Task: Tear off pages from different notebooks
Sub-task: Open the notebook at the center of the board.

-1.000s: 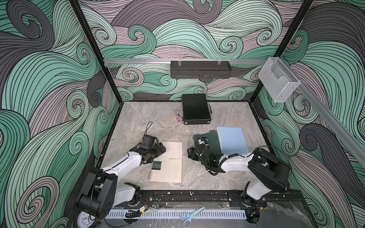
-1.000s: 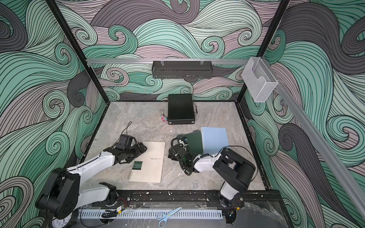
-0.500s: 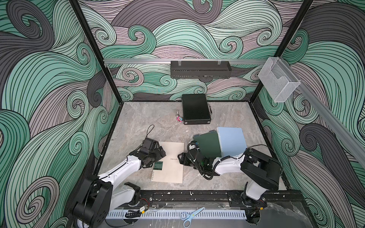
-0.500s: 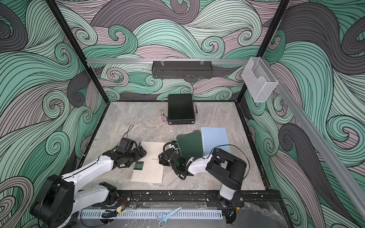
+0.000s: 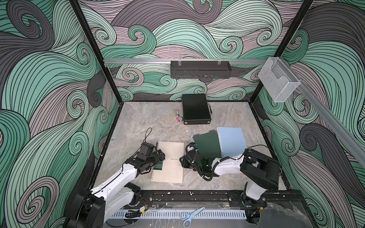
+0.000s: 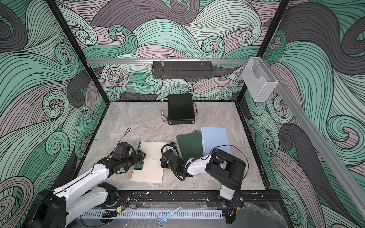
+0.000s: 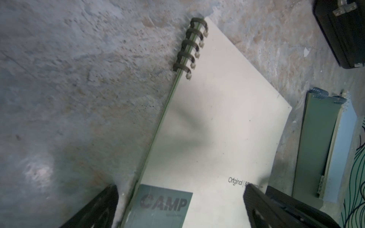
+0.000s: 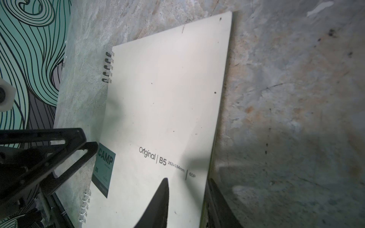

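Right gripper [image 8: 188, 179] is seen low at the free long edge of the beige notebook [image 5: 171, 171], in the lower centre of both top views. Its jaws stand close together with a gap between them. One finger [image 8: 158, 203] is laid over the cover and the other is placed just off the edge, so the gripper is read as released. Whether the cover is touched cannot be told.

Left gripper [image 7: 180, 187] is spread wide and nothing is held. It is set at the spine side of the same notebook, with one finger over the bare table [image 5: 138, 122] and the other over the cover beside the printed line.

A black case [image 5: 195, 111] is placed at the upper centre of the table, against the back wall. A light blue notebook [image 5: 233, 146] is laid right of centre, and its punched edge is overlapped onto a dark green notebook [image 5: 207, 146]. The lower corners of both are hidden by the right arm. The beige notebook is laid flat and closed, left of those two and apart from them.

Blue-handled scissors [image 5: 190, 214] are left on the slotted rail at the bottom edge. A green label [image 7: 164, 205] marked CAMP is fixed to the beige cover by the spine, between the left fingers.
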`<action>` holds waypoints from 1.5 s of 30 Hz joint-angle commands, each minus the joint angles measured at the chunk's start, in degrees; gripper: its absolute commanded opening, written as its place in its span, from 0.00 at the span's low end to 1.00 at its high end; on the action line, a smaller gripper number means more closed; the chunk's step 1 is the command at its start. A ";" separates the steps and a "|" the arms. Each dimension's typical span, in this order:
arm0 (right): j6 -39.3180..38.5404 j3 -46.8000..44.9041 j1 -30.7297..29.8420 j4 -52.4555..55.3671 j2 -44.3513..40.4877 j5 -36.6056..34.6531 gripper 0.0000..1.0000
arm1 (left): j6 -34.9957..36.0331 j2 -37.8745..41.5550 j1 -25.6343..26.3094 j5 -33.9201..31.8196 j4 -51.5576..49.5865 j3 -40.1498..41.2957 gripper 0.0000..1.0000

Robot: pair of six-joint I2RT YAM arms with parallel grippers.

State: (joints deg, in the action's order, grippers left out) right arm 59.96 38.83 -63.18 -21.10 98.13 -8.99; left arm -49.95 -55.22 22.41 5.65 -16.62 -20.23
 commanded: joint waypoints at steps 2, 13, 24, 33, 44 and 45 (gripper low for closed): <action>-0.22 1.75 -0.62 2.08 -1.08 -0.99 0.30 | 0.56 1.26 0.86 2.34 -1.00 1.58 0.99; -1.29 2.22 -1.24 1.96 -3.23 -0.71 0.20 | 0.67 3.78 1.22 3.49 -0.91 2.80 0.99; 2.93 -0.87 -2.69 -13.52 -3.83 2.75 0.21 | 0.20 4.12 1.77 3.84 0.49 4.14 0.99; 3.93 -1.45 -3.18 -17.08 -2.60 1.02 0.24 | -0.01 5.50 2.04 3.31 0.01 3.94 0.98; -2.45 -3.74 -2.74 -16.81 -7.24 -1.29 0.20 | 2.69 8.22 2.03 -8.57 -23.64 -12.20 0.98; -3.22 -3.84 -2.74 -17.50 -7.46 -0.54 0.20 | 2.47 7.95 2.07 -9.55 -24.78 -13.80 0.99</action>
State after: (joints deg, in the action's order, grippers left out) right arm 59.27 35.31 -66.22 -36.34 92.40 -9.15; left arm -48.45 -47.77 24.16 2.02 -31.62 -28.73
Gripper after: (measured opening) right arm 0.203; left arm 0.986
